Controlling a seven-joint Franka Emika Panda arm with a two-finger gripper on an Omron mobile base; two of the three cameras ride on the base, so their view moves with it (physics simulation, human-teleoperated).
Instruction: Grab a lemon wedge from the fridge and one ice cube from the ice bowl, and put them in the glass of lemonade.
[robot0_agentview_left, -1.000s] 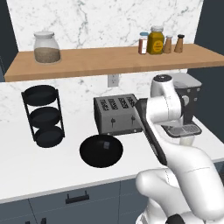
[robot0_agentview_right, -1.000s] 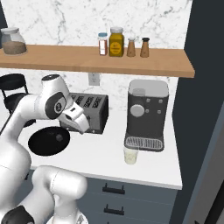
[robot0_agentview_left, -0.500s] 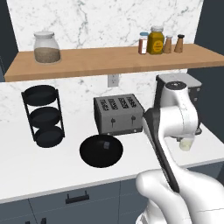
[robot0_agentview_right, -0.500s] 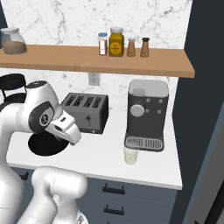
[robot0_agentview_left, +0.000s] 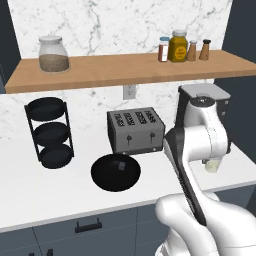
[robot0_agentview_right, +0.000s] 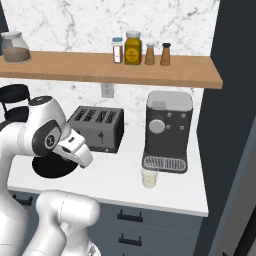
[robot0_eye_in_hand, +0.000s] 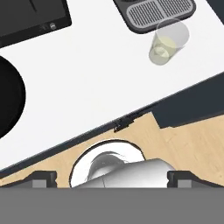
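Blocking glass of lemonade (robot0_agentview_left: 214, 166) partly: arm; ice bowl (robot0_eye_in_hand: 8, 103) edge-cropped; tool (robot0_eye_in_hand: 112, 178) released, empty.

No legible text, label, brand, number or sign is present on any object or surface.

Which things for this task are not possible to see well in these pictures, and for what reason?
- Ice bowl: a small pale speck sits in it in the left base view, too small to confirm as the ice cube. In the right base view the arm covers the upper part of the bowl.
- Glass of lemonade: partly behind the arm in the left base view; whether a wedge is already inside is not discernible, even in the hand view.
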